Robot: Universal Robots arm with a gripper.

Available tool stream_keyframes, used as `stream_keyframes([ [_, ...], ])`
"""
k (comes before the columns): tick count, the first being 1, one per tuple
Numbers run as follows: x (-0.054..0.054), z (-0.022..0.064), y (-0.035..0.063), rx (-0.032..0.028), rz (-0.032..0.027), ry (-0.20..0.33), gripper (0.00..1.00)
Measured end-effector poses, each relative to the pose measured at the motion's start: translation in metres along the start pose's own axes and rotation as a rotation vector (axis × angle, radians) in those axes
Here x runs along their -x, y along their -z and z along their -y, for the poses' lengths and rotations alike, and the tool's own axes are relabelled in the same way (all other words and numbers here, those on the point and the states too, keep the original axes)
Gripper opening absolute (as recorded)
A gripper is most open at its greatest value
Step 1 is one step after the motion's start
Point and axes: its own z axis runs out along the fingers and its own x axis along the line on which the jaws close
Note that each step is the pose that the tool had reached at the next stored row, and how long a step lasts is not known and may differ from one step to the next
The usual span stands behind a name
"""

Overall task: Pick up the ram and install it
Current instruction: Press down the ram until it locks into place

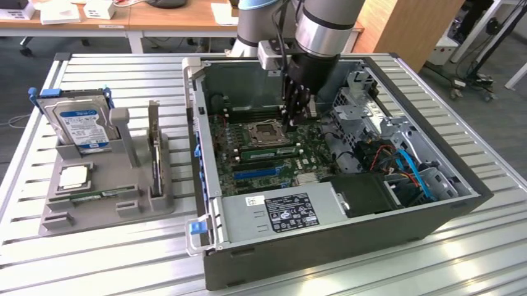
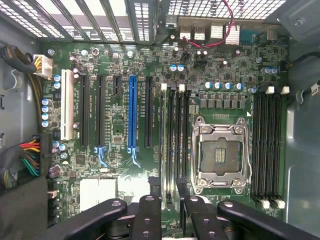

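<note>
Wrist view. Item: the ram (image 2: 164,145), a thin green stick, stood on edge in the memory slot farthest from the processor socket (image 2: 218,150), edge-down as such a slot requires. Whether it was latched could not be told.

Gripper (image 2: 169,201): it hung over one end of that slot, jaws apart, straddling the stick's end and clamped on nothing. That probably suited a stick already borne by its slot.

Surround: green motherboard (image 2: 115,135), lying flat in the open computer case (image 1: 329,246), so the slots faced upward.

Beside the case: a grey holder (image 1: 82,217) cradled a second like stick (image 1: 103,195), a hard drive (image 1: 82,126) and a dark card (image 1: 154,145), apparently kept apart for easy grasping.
</note>
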Motion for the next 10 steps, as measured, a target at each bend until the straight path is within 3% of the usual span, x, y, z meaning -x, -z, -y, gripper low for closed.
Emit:
stream_keyframes([
  [10, 0.0, 0.0, 0.0, 0.0, 0.0, 0.0, 0.25],
])
